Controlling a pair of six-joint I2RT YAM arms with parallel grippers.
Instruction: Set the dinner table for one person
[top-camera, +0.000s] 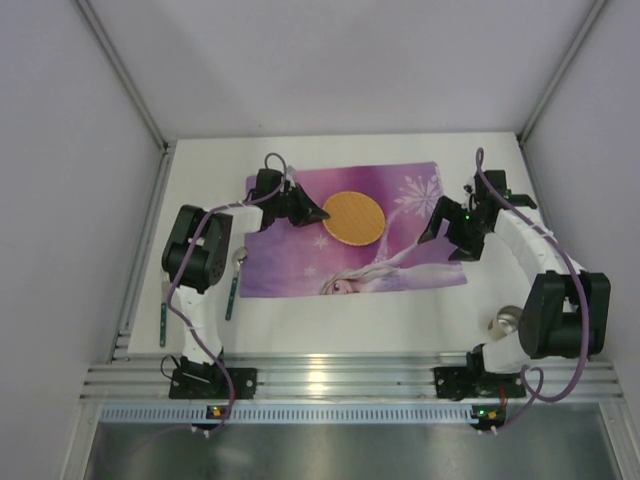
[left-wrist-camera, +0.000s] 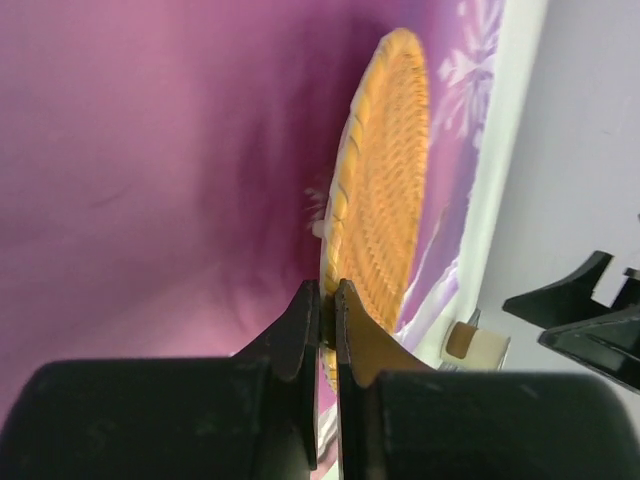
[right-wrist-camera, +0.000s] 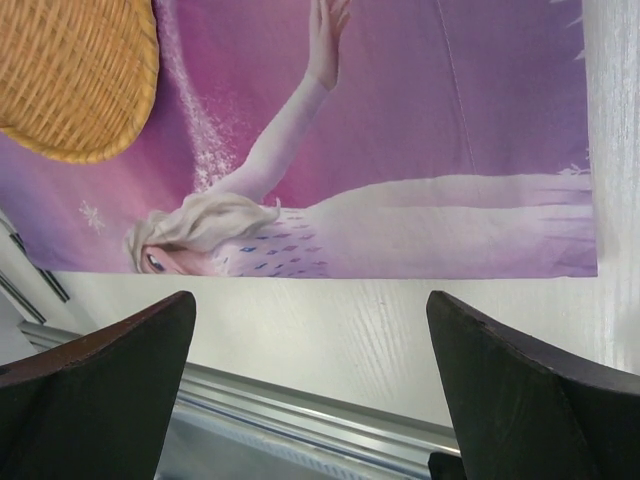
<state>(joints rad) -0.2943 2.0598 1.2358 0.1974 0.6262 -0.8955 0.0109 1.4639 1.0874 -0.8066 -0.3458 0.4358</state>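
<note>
left tool (top-camera: 318, 212): clenched on wicker disc (top-camera: 353, 218) rim, disc on placemat (top-camera: 400, 272) | right tool (top-camera: 435, 228): released, jaws wide, over placemat's near right edge | counter (top-camera: 350, 322): white, under placemat, beyond both arm bases

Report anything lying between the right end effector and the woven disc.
Nothing visible does. Only flat placemat lies between the open right end effector and the woven disc. The left end effector pinches the disc's opposite rim, away from that path.
</note>
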